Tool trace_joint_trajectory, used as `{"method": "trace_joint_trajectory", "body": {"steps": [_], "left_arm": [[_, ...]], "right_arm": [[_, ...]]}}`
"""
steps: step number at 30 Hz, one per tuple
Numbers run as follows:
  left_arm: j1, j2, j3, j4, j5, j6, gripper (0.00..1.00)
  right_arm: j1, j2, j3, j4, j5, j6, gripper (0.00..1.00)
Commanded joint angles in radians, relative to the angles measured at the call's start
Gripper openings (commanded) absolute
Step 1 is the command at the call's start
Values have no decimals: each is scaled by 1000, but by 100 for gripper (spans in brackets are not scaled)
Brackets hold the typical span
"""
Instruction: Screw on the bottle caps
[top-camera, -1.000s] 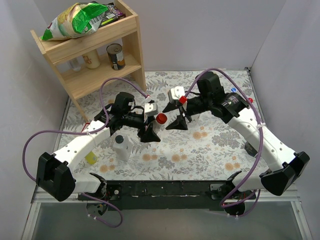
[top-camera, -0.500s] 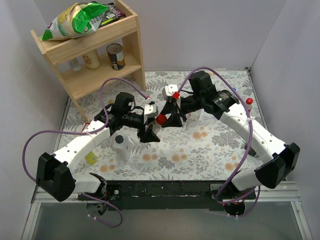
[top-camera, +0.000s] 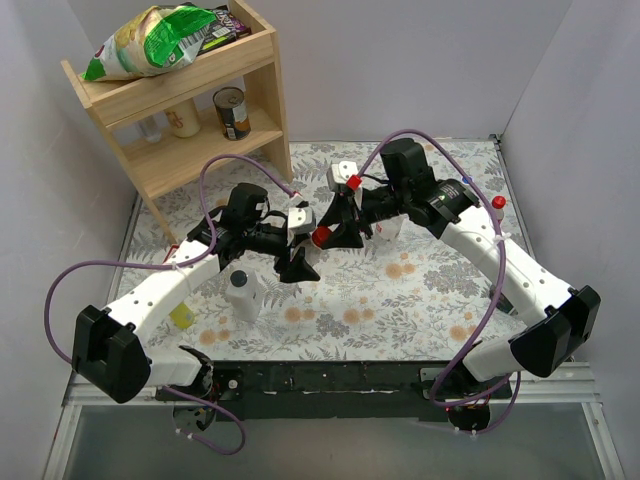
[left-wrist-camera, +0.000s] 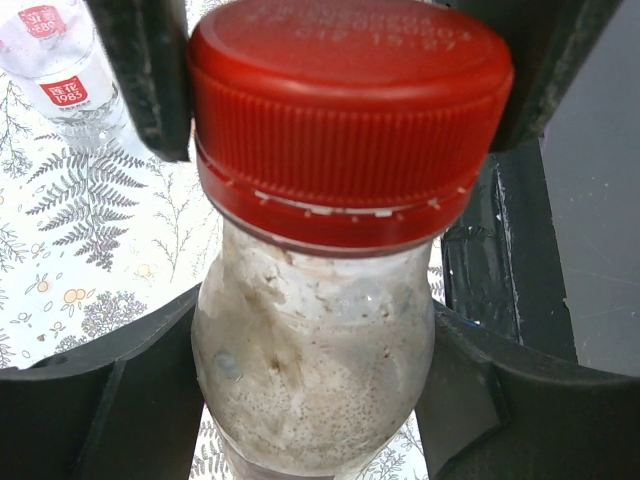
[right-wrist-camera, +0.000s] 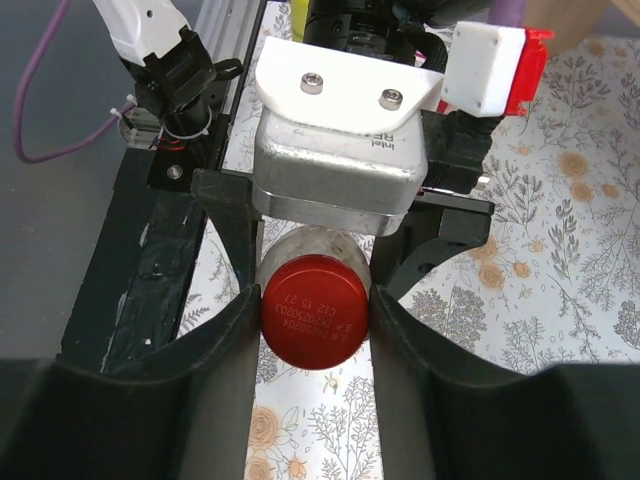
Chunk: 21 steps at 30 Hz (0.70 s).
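Left pincer (left-wrist-camera: 315, 340) was shut around the belly of a clear bottle (left-wrist-camera: 300, 420). The right pincer (right-wrist-camera: 317, 300) was shut on the red cap (right-wrist-camera: 316, 328) of that same bottle, one finger on each side. I think the left one held the bottle so it could not spin while the right one turned the cap tight.

Biggest was the flowery table (top-camera: 420, 290). At its far left corner stood the wooden shelf (top-camera: 190, 110). The left arm (top-camera: 170, 285) and the right arm (top-camera: 500, 255) reached in and met just to the right of the shelf's front leg, a bit nearer the robot. That was where the bottle was. It was held roughly upright with its cap up, so the fingers could go round the cap straight on.

In front of the shelf, closer to the arm bases, stood a white bottle (top-camera: 243, 293) with a dark top. It was not part of the job. Well to the right of the shelf, by the side wall, stood a little bottle (top-camera: 497, 203) with a red top.

The held cap sat flat on the neck, maybe not tight yet.
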Motion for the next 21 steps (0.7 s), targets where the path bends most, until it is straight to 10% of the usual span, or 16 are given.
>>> {"method": "trace_joint_trajectory", "body": {"steps": [1,6,10,19,20,21], "left_arm": [[0,-20,37,18,8,12,0],[-18,-58,-3,138,-121,-123,0],[-154,-164,-132,491,-610,-316,0],[-254,-126,-109,520,-891,-412,1],[-254,-132,-115,517,-890,-407,30],[-253,-138,-118,515,-890,-409,37]], "right_arm": [[-10,2,18,34,-40,36,41],[-8,4,-53,126,9,180,20],[-14,4,-94,226,226,416,1],[-20,45,-38,203,281,475,1],[-22,45,-38,203,278,465,1],[-30,41,-39,197,278,443,1]]}}
